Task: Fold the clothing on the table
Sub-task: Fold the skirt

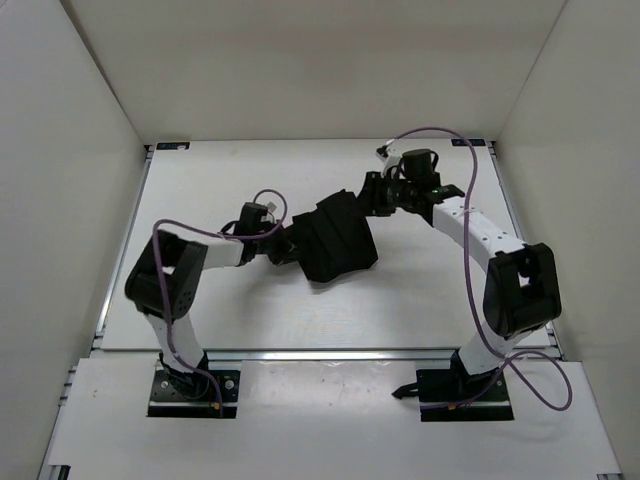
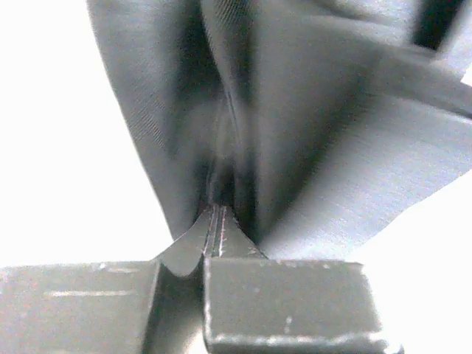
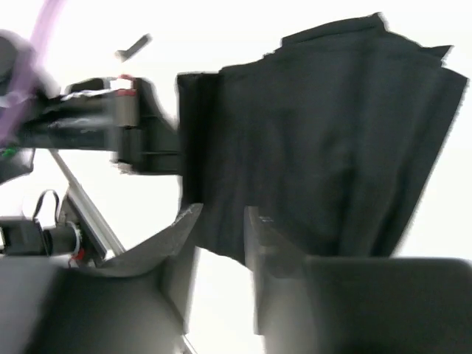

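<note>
White walls [image 1: 90, 100] box in a white table [image 1: 250, 310], seen from above. Left of centre, the left gripper [image 1: 283, 247] is clamped tight on a fold at the left edge of the clothing [image 1: 335, 240]. This is a black, pleated, skirt-like garment, bunched compactly at the middle of the table and well away from every edge. At the garment's far right corner is the right gripper [image 1: 372, 197], its jaws apart. Its wrist view shows fabric just beyond the fingers, not pinched.

A fold seems to be partway laid, held on the left side only. The next move probably calls for the right gripper to close on the cloth, while the left one lowers its edge flat.
</note>
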Action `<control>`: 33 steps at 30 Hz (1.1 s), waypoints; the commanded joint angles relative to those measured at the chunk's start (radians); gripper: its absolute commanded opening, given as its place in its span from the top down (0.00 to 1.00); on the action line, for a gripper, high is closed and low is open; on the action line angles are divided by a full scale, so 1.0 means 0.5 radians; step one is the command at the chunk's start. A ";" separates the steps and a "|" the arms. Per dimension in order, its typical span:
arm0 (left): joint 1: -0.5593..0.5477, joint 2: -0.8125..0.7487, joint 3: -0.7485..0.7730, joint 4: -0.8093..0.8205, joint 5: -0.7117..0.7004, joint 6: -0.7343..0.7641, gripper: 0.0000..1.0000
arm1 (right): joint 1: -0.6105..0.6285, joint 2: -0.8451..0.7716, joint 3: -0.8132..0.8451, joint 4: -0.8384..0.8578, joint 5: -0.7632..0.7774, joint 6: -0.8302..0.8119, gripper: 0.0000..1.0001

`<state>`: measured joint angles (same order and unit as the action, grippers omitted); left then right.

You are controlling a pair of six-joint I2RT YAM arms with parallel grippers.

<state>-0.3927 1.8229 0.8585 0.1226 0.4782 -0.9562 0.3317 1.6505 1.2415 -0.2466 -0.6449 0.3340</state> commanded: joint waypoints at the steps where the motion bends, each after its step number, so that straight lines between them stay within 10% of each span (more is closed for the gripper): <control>1: 0.180 -0.363 -0.103 -0.131 -0.045 0.081 1.00 | -0.074 0.024 0.020 -0.031 0.020 -0.015 0.77; 8: 0.197 -0.786 -0.030 -0.323 -0.061 0.262 0.96 | -0.037 0.157 -0.041 0.103 -0.173 -0.018 1.00; 16: -0.089 -0.539 -0.161 0.448 0.335 -0.051 1.00 | -0.089 0.301 -0.026 0.413 -0.642 0.089 1.00; 33: -0.086 -0.035 -0.392 0.372 0.323 0.255 1.00 | -0.295 0.807 -0.093 0.524 -0.674 -0.128 0.99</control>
<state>-0.4541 1.8202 0.6643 0.3454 0.6666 -0.9005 0.2012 2.0712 1.2083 -0.0147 -1.0172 0.3111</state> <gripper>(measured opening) 0.025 0.007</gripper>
